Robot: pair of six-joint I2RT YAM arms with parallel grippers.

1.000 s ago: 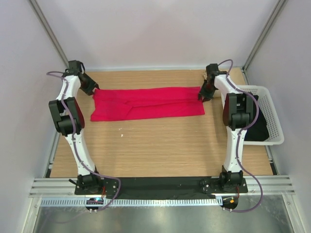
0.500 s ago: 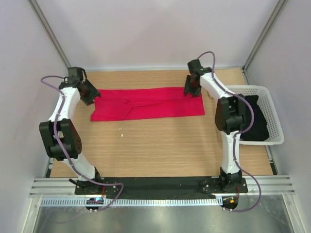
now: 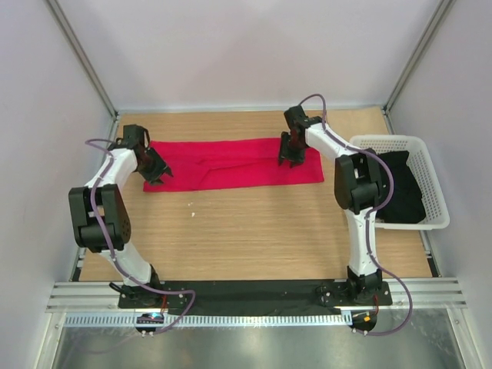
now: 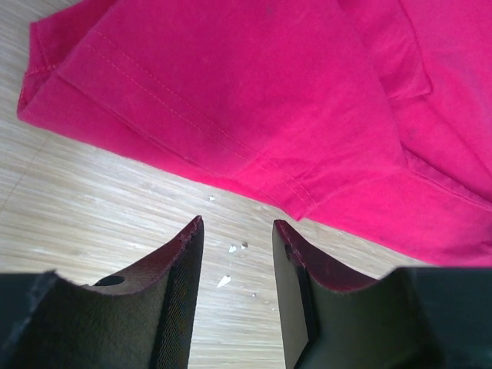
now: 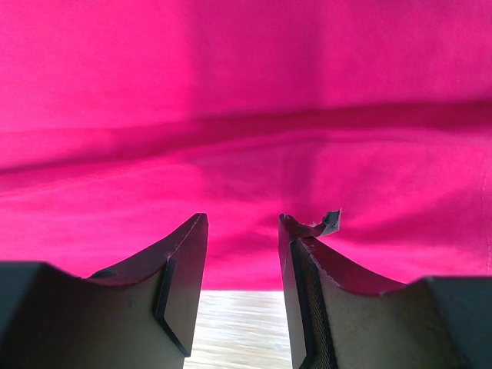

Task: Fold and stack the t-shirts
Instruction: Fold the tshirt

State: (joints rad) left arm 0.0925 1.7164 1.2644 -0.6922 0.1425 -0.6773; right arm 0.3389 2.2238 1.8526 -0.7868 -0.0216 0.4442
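A crimson t-shirt (image 3: 231,163) lies folded into a long flat strip across the far half of the table. My left gripper (image 3: 157,174) hangs at the strip's near-left corner. In the left wrist view this gripper (image 4: 237,223) is open over bare wood, with the t-shirt's stitched hem (image 4: 254,165) just ahead of its fingertips. My right gripper (image 3: 290,156) is over the strip's right part. In the right wrist view the right gripper (image 5: 242,217) is open and empty, low above the red cloth (image 5: 246,92). A frayed scrap sticks off its right fingertip (image 5: 327,223).
A white lattice basket (image 3: 435,188) stands at the table's right edge with dark cloth (image 3: 400,188) inside. Small white flecks (image 4: 229,265) lie on the wood near the left gripper. Grey walls and metal posts enclose the table on three sides.
The left gripper came from the shirt's far-left corner toward the near-left corner. The right gripper slid left from the far-right corner onto the cloth. The shirt lies still.
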